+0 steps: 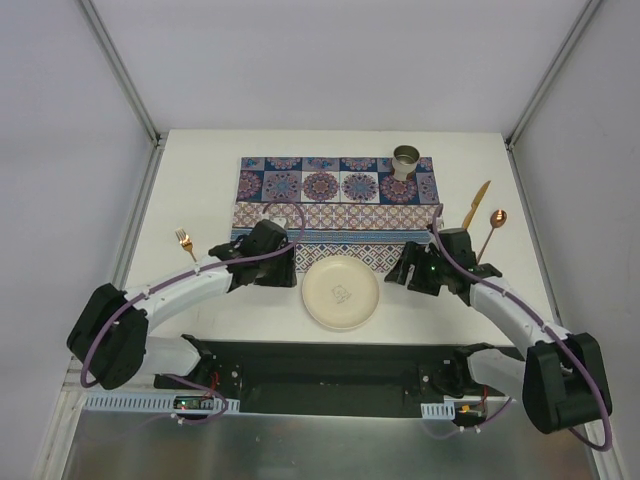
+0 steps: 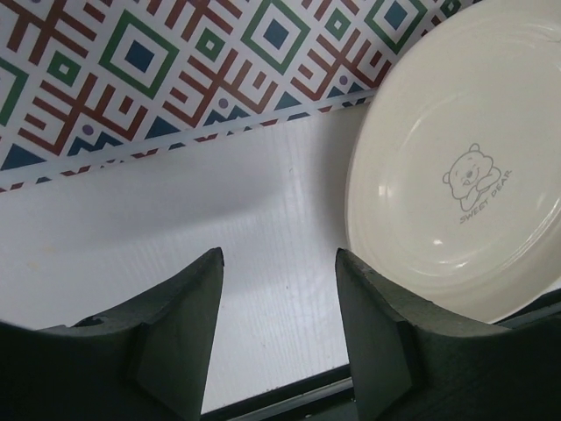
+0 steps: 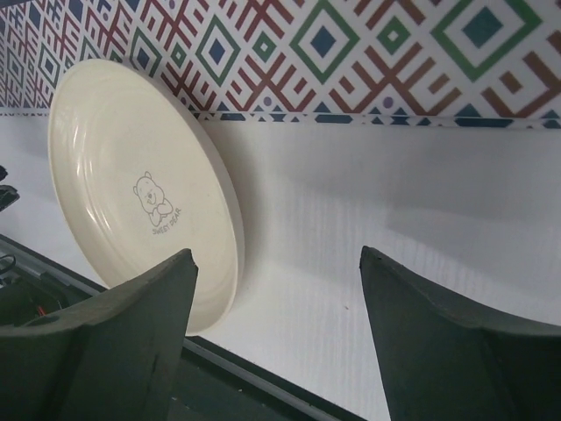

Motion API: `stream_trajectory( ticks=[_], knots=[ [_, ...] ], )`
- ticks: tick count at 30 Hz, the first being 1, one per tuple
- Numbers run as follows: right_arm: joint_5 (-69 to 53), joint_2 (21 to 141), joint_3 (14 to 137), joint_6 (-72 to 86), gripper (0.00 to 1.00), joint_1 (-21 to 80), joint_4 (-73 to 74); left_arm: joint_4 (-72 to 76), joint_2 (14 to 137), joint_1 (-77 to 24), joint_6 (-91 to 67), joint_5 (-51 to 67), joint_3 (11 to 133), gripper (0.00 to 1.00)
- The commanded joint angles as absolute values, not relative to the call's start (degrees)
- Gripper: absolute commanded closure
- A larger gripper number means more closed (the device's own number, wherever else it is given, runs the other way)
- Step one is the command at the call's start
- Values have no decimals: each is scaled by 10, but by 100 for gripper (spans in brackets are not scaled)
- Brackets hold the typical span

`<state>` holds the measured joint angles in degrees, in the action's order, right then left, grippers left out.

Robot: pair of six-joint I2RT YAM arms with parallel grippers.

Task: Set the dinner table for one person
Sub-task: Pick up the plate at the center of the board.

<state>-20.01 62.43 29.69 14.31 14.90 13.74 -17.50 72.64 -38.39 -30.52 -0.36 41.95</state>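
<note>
The white dinner table (image 1: 200,180) carries a blue-and-red patterned placemat (image 1: 330,190). A cream plate (image 1: 341,292) with a bear print lies at the mat's near edge and overlaps it slightly. My left gripper (image 1: 292,268) is open and empty just left of the plate. In the left wrist view the gripper (image 2: 279,263) stands over bare table with the plate (image 2: 465,158) by its right finger. My right gripper (image 1: 396,270) is open and empty just right of the plate. In the right wrist view the gripper (image 3: 279,263) has the plate (image 3: 131,184) by its left finger.
A grey-green cup (image 1: 405,162) stands on the mat's far right. A copper fork (image 1: 186,243) lies left of the mat. A gold knife (image 1: 476,204) and a copper spoon (image 1: 493,230) lie to its right. Aluminium rails (image 1: 140,190) edge the table; a black base strip (image 1: 320,365) runs along the near edge.
</note>
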Motion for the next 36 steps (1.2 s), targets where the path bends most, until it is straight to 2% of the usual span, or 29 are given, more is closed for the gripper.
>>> stream_trajectory(
  ticks=[1, 10, 18, 20, 21, 23, 24, 25, 36],
  knots=[
    [-174, 648, 299, 172, 24, 184, 69, -120, 757, -395, -325, -8, 416, 47],
    [-145, 697, 272, 215, 31, 244, 3, -93, 802, -409, -333, -8, 416, 48],
    [-115, 796, 279, 265, 40, 329, -70, -84, 816, -411, -336, -10, 410, 48],
    [-117, 815, 285, 274, 50, 349, -80, -83, 821, -411, -336, -9, 408, 48],
    [-117, 833, 289, 278, 62, 355, -89, -80, 823, -411, -336, -8, 408, 49],
    [-120, 845, 293, 283, 79, 365, -97, -79, 825, -411, -336, -9, 406, 49],
    [-120, 851, 296, 286, 96, 366, -98, -76, 825, -411, -336, -10, 405, 49],
    [-118, 856, 297, 287, 99, 370, -98, -76, 824, -411, -336, -10, 404, 49],
    [-104, 823, 338, 272, 99, 369, -34, -76, 809, -412, -323, -22, 395, 49]
  ],
)
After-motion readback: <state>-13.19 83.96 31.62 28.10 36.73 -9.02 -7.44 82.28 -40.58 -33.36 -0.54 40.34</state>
